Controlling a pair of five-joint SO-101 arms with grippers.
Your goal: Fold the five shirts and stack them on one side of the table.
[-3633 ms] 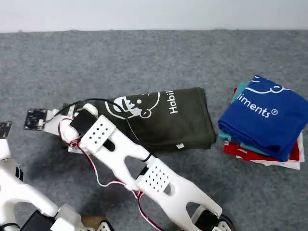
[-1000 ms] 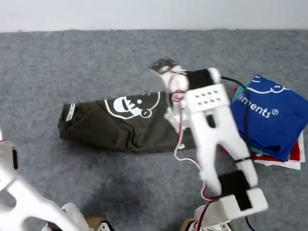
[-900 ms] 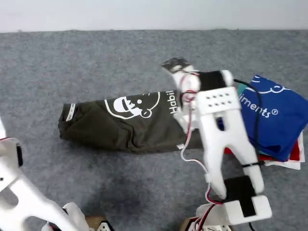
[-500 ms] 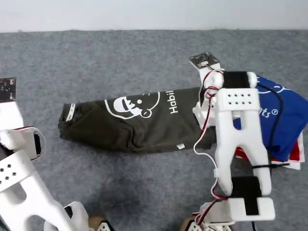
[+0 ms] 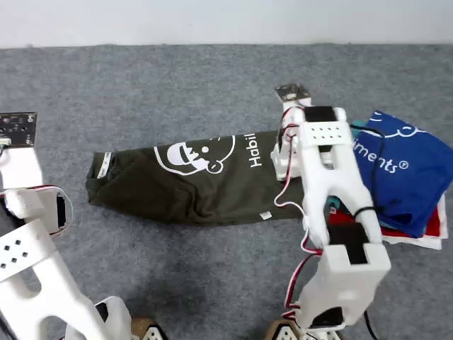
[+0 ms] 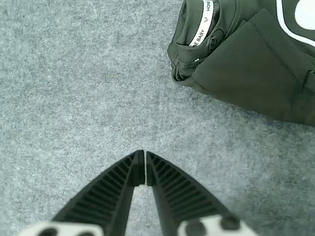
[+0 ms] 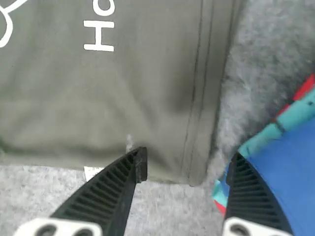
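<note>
A dark olive shirt (image 5: pixel 202 180) with a white print lies folded into a long strip mid-table. My right gripper (image 7: pixel 187 167) hovers open over its right end, one finger (image 7: pixel 129 172) above the hem and the other (image 7: pixel 242 179) over the blue shirt's edge. In the high view the right arm (image 5: pixel 322 152) covers that end. A stack of folded shirts topped by a blue shirt (image 5: pixel 403 177) sits at the right. My left gripper (image 6: pixel 145 167) is shut and holds nothing, over bare carpet a little away from the olive shirt's collar end (image 6: pixel 197 37).
Grey carpet (image 5: pixel 177 85) covers the table, with a white wall along the far edge. The left arm (image 5: pixel 28 212) stands at the left edge. Red and teal shirt edges (image 7: pixel 300 98) show under the blue one.
The right arm swung from over the shirt's left end toward the stack, then came back slightly onto the shirt's right end. The left arm rose and moved further into view at the left edge.
</note>
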